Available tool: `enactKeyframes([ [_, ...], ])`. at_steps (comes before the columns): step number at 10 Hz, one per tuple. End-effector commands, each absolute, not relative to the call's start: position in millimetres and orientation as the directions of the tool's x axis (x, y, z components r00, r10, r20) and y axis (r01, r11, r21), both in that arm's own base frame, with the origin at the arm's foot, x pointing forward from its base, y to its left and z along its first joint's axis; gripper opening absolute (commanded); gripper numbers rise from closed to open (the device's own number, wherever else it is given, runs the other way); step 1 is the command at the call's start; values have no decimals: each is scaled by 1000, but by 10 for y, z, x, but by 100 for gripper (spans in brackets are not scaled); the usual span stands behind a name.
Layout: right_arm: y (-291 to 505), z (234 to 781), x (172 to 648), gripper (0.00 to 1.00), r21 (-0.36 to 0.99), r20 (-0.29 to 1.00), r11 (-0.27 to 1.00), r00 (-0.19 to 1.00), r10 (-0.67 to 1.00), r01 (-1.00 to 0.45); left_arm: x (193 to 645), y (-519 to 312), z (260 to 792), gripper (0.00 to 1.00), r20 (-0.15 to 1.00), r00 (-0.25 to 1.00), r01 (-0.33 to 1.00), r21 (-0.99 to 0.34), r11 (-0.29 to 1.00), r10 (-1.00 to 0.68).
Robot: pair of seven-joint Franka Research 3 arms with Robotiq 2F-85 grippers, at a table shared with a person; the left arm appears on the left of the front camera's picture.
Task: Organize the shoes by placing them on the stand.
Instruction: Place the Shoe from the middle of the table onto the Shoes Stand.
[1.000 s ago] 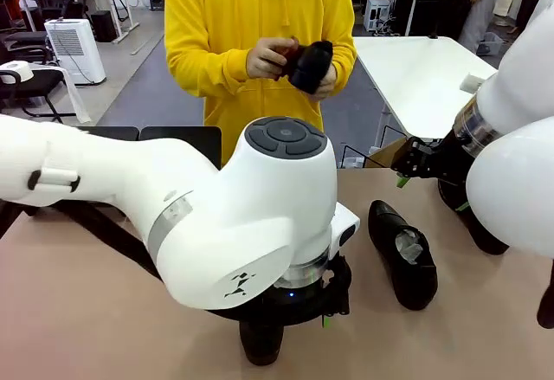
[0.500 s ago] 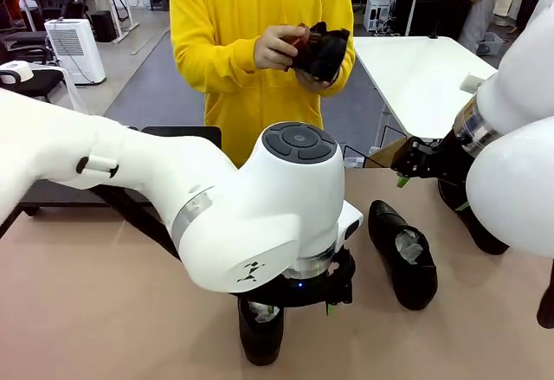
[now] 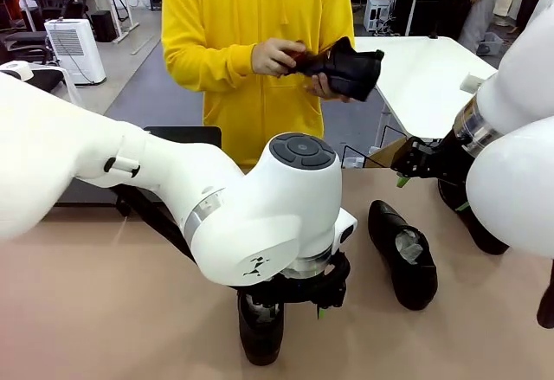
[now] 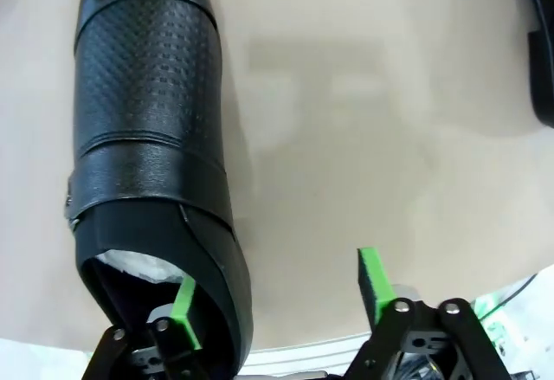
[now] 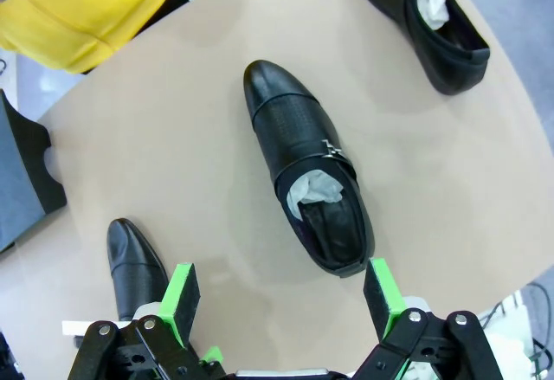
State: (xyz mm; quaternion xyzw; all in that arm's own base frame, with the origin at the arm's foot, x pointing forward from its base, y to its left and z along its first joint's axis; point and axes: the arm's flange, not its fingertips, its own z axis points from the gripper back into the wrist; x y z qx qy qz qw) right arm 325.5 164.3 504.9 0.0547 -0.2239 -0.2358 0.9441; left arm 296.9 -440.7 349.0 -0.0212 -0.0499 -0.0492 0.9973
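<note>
A glossy black shoe with white paper inside lies under my left gripper. One green pad sits inside the shoe's opening and the other pad outside it, so the side wall is between the open jaws. The front view shows the same shoe beneath my left gripper. My right gripper hangs open above another shoe, apart from it. Two more shoes lie on the table. The black stand shows behind my left arm.
A person in a yellow top stands at the far side, holding a black shoe in both hands. Another shoe lies right of centre on the tan table. A white table stands at the back right.
My left arm has shifted slightly right over its shoe, which now shows more. The person has turned the held shoe and moved it to the right. My right arm has stayed put.
</note>
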Motion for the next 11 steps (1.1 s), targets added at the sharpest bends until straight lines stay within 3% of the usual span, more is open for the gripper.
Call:
enactKeyframes([
  [1,1635,5061,3288,100,232,392,884,793,-466,406,2984,-4418,3529,50,94,992,91,-30,995,-88],
  [3,1635,5061,3288,100,232,392,884,793,-466,406,2984,-4345,3486,13,85,993,84,19,996,-85],
  [4,1635,5061,3288,100,232,392,884,793,-466,406,2992,-4299,3461,0,84,994,73,32,997,-75],
  [9,1635,5061,3288,100,232,392,884,793,-466,406,3020,-4208,3392,0,55,996,68,53,996,-71],
  [11,1635,5061,3288,100,232,392,884,793,-466,406,2867,-4129,3658,0,22,987,160,-58,985,-159],
])
